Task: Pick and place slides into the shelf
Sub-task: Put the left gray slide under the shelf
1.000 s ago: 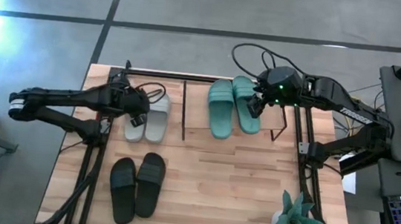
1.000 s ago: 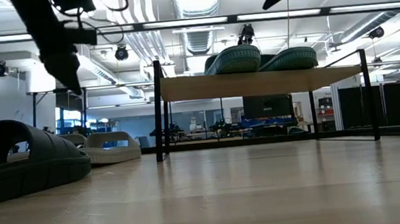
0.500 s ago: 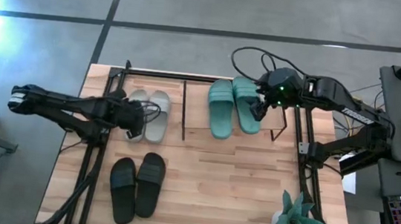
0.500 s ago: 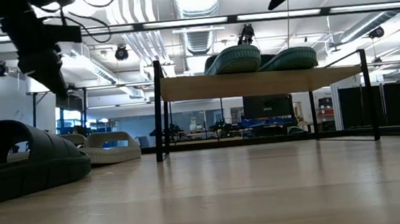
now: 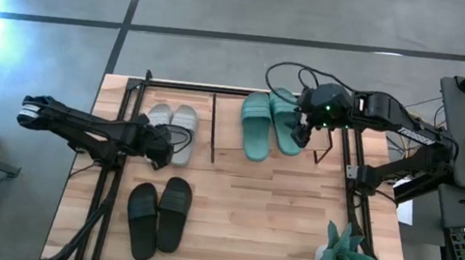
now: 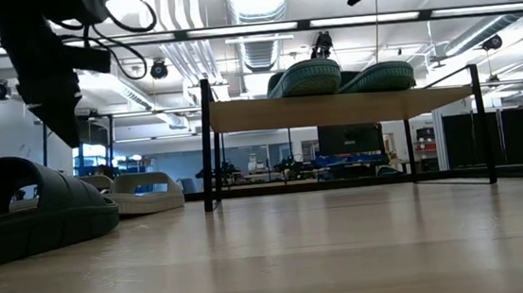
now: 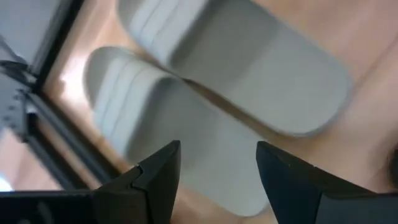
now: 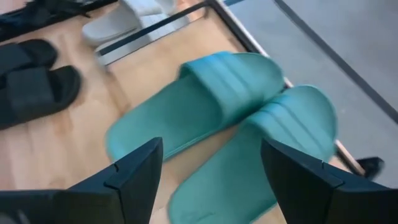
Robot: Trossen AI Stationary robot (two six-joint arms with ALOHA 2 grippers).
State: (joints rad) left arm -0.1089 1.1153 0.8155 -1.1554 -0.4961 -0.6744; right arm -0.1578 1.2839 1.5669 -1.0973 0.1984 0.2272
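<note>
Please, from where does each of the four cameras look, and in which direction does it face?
High view: above the table, facing straight down; both arms, left gripper and right gripper show.
Low view: at table-top height, facing level across to the shelf; arm parts hang from above.
Left wrist view: on the left arm, facing the grey slides; own open fingers show.
Right wrist view: on the right arm, facing the teal slides; own open fingers show.
Shared: high and right wrist both show the black slides.

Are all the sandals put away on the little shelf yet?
Not yet. The teal pair already lies on the shelf, with the open right gripper above it. The open left gripper hovers by the grey pair, which sits on the table. The black pair waits there too.
</note>
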